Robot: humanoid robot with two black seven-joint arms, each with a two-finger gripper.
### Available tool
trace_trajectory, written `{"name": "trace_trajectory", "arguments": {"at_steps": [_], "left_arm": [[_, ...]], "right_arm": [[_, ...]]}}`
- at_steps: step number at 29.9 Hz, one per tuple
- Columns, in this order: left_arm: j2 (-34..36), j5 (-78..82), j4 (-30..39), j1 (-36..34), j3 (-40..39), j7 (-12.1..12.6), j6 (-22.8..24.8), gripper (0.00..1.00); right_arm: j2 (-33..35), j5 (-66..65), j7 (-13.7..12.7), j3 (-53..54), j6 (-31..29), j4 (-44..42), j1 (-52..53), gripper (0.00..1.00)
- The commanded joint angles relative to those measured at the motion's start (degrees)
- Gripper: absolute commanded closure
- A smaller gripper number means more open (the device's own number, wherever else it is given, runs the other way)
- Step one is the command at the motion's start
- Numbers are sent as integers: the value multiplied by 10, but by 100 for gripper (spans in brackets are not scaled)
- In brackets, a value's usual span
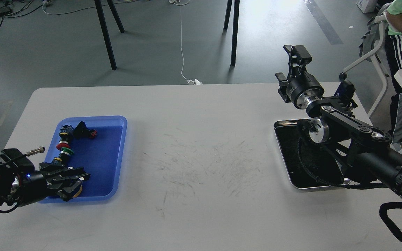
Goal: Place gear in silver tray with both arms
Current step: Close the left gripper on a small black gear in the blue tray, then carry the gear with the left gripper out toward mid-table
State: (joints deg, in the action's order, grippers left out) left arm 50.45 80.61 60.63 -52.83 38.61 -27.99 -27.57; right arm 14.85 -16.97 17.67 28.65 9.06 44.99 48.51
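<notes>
You have two trays on the white surface point(194, 139), one at each end. On your left sits the blue tray point(117, 157), and it holds a loose string of small parts along its left side: a black piece with a red tip point(86, 131) at the far end, then a run of colored rings point(64, 148) in yellow, red and green leading down toward you. I can't count the individual parts reliably, since they overlap and the lower ones are hidden.

Your left tool point(77, 179) is down inside the near end of the blue tray, fingers narrowed over a round orange-yellow disc point(76, 191). Whether the fingers actually grip that disc or only sit over it, I cannot tell. A small silver cylindrical connector point(37, 151) sticks out from the wrist housing behind it.

On your right sits the silver tray point(281, 153), shiny rim and black inner floor. What shows of its floor is bare, though your right arm crosses over much of it, so the far and right portions are hidden.

Your right tool point(293, 55) is raised well above the far edge of the surface, beyond the silver tray, pointing away from you. It is seen from behind and dark, but its fingers stand wide open.
</notes>
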Motion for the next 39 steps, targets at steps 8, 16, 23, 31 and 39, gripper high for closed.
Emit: {"name": "trace_trajectory", "arguments": {"at_steps": [8,16,23,31,39], "left_arm": [[-1,-5,8,-5,-6,0,-4,84],[0,-27,23,-26,-11,0,-4,87],[0,-36,26,-51,-10,0,-4,89],[-4,-70,94,-136,-6,0,-4,89],[-75,-70,97,-176,3,0,-4,89]], "right_arm": [[0,0,0,0,0,0,2,4],[1,0,0,0,0,0,3,4],[1,0,0,0,0,2,4,4],[2,0,-1,0,1,3,7,4],[4,0,-1,0,0,4,19,4]]}}
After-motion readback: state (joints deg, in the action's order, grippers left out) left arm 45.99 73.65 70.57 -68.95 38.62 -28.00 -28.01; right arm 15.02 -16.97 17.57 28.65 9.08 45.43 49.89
